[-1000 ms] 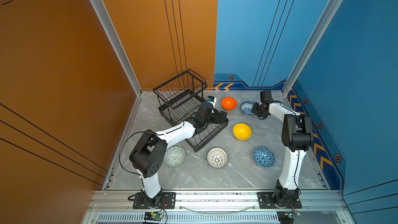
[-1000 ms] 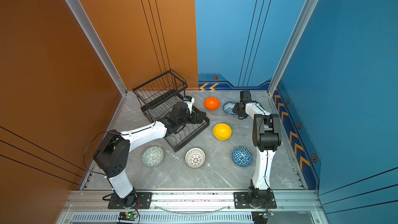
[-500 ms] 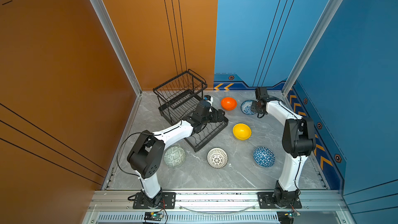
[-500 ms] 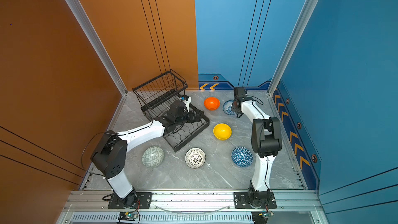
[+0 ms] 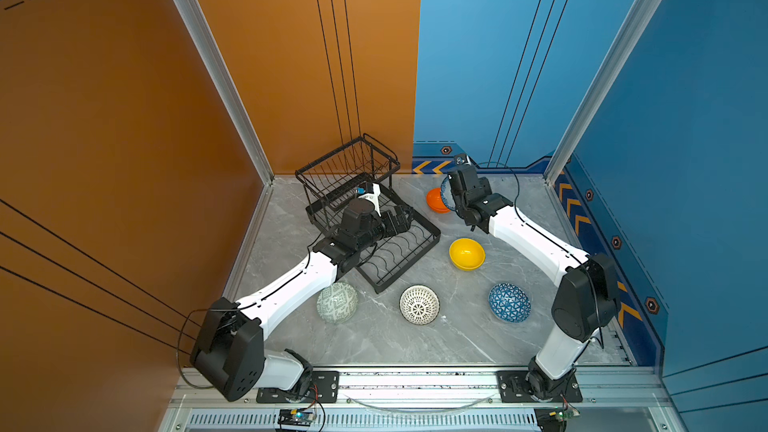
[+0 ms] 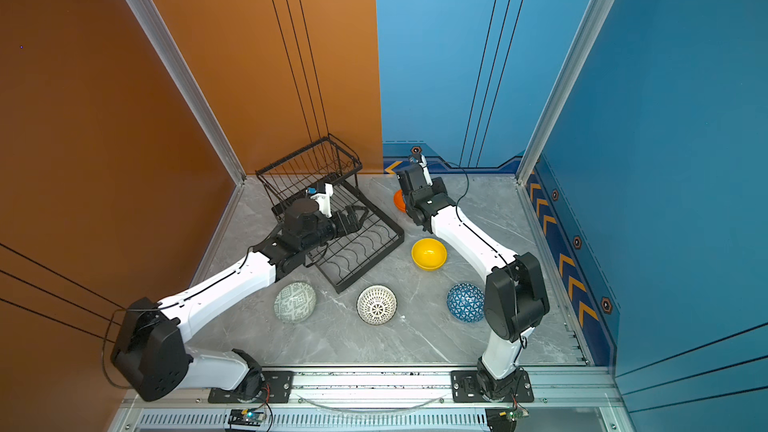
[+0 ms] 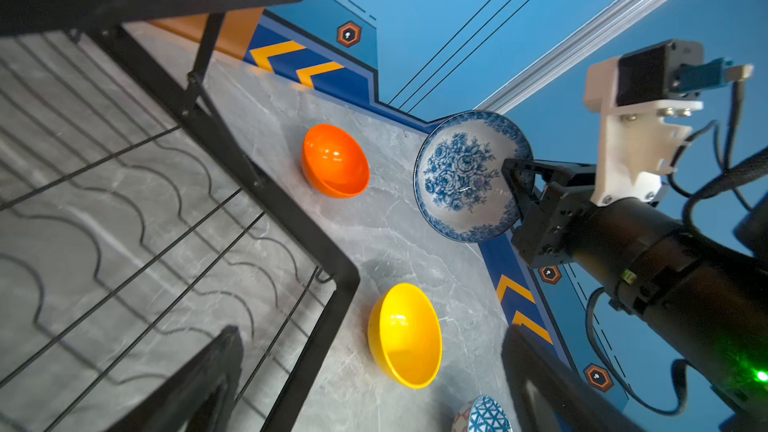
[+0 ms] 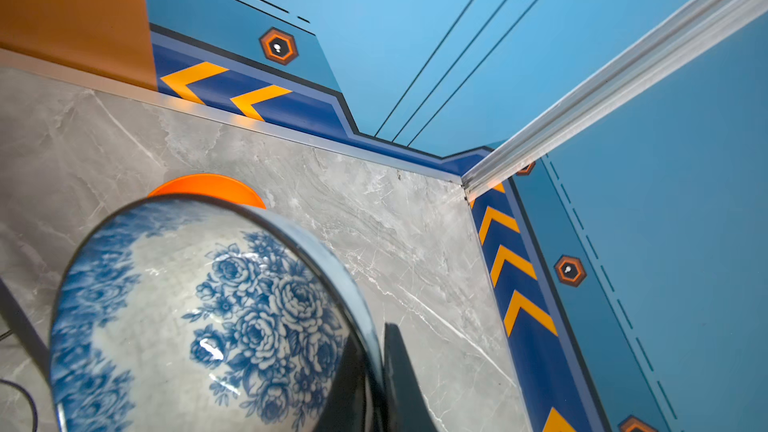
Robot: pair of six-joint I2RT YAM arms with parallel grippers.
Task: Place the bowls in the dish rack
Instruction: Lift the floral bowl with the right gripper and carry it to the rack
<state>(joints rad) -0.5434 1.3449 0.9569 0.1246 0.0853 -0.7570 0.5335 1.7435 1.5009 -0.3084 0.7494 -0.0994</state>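
R claw (image 7: 514,178) is pinching the rim of the white-and-blue floral bowl (image 7: 459,176), holding it up on edge just beside the orange bowl (image 7: 334,160). The dish rack (image 5: 430,238) is lying to its left, past that bowl. L claw (image 5: 400,218) is hanging wide open over the rack's tray, nearer but empty.

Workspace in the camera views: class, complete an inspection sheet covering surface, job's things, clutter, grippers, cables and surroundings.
surface: grey marbled table
job's things: dish rack empty; floral bowl lifted, tilted; orange bowl, yellow bowl, green bowl, lattice bowl and triangle bowl on the table
clutter: nothing seen
grippers: right gripper shut on floral bowl's rim; left gripper open over the rack
cables: black cable loops beside the right wrist
surroundings: orange wall and blue wall behind
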